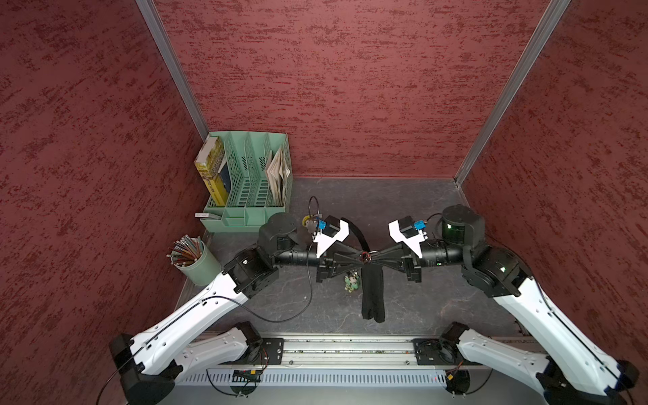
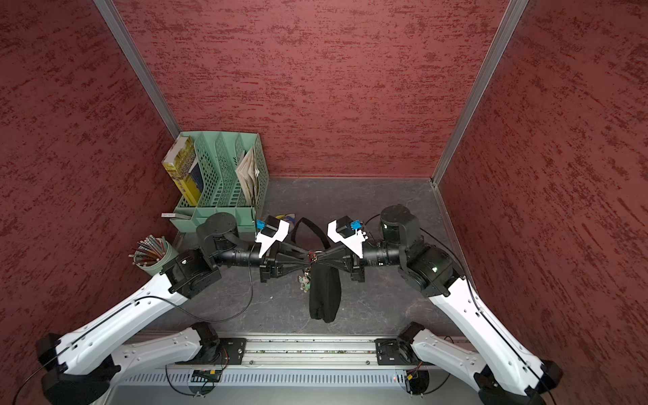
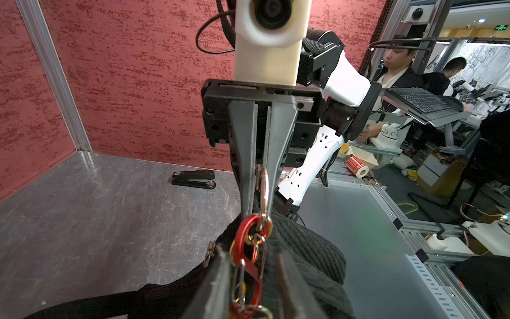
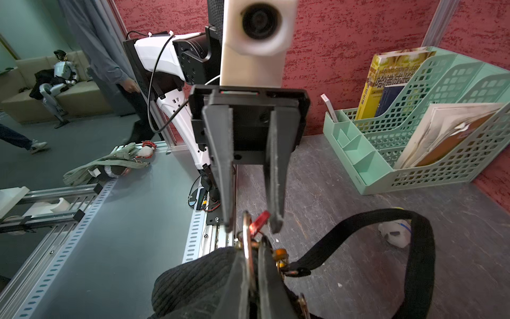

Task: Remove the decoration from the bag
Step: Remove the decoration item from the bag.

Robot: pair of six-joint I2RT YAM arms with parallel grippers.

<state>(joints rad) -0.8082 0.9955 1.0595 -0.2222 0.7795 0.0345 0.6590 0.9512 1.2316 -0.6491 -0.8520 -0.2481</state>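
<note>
While right claw (image 3: 260, 198) pinches ring (image 3: 265, 187) of bag (image 1: 372, 298) | left claw (image 4: 251, 227) spread around red clip (image 4: 260, 219) | stapler (image 3: 193, 179) apart

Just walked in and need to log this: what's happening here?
The right gripper is shut on the silver metal ring of a small black ribbed fabric shoulder bag, holding it up. The left gripper stands open around a red metal clip linked to that ring. A small green-and-white charm dangles below, not yet off.
</note>
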